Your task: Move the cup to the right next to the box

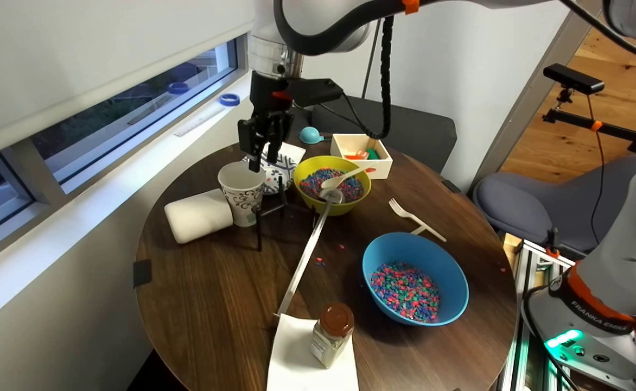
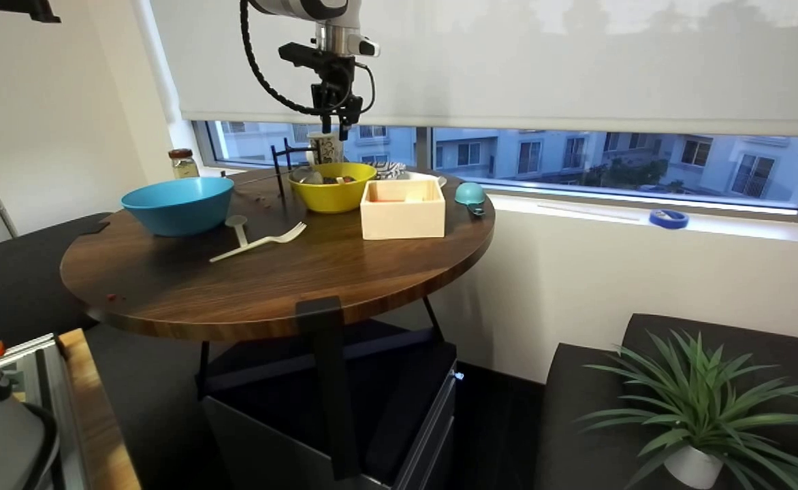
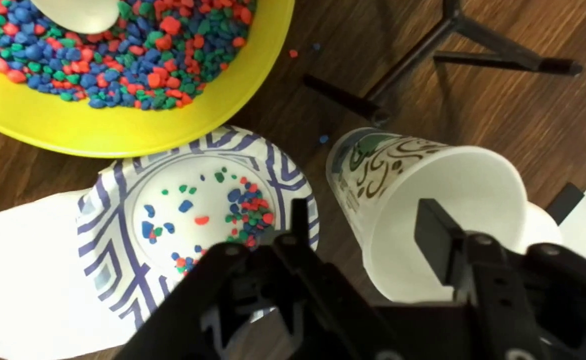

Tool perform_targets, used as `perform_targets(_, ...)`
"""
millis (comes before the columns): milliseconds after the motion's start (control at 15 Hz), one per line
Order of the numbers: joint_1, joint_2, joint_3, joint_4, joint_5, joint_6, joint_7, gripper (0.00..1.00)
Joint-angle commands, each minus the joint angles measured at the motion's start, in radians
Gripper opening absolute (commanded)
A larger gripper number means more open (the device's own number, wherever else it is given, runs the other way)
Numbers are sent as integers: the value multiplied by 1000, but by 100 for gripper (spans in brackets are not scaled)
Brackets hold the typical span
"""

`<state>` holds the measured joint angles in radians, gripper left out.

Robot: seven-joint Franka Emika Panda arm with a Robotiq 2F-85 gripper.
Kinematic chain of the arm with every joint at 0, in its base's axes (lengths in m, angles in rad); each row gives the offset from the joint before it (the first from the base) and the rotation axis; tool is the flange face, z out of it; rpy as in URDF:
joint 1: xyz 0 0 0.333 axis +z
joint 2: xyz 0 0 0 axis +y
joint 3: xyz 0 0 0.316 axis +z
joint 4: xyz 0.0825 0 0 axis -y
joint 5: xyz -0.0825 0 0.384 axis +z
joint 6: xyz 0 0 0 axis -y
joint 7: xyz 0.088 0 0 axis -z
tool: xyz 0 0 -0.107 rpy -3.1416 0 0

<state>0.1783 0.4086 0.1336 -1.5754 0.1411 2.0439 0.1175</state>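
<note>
The cup (image 1: 243,202) is a white paper cup with a brown scroll pattern. It stands upright beside a white roll (image 1: 198,216); in an exterior view it shows behind the yellow bowl (image 2: 331,148). In the wrist view its white inside faces me. The box (image 1: 376,169) is a cream rectangular open box with orange and green things in it. It stands at the table's edge beyond the yellow bowl and shows in both exterior views (image 2: 402,221). My gripper (image 3: 368,230) is open and empty, at about the cup's rim. One finger overlaps the cup's mouth; I cannot tell whether it is inside.
A black stand (image 3: 400,70) and patterned paper plate (image 3: 298,180) are beside the cup. The yellow bowl (image 1: 345,208) with a ladle (image 1: 307,258) stands between cup and box. A blue bowl (image 1: 448,260), fork (image 1: 415,218), jar (image 1: 333,336) and teal scoop (image 1: 310,135) are on the table.
</note>
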Motion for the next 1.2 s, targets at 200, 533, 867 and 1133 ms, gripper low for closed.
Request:
perform_targets(200,20,43,-9,30,-35,24,47,4)
perform_targets(533,26,-25,-4,24,-25,-7,80,1)
perform_targets(867,18,-224,-15,-64,-34,-5,155,1)
perform_targets(1133,-30,-448,-53,-242,-41,56,255,1)
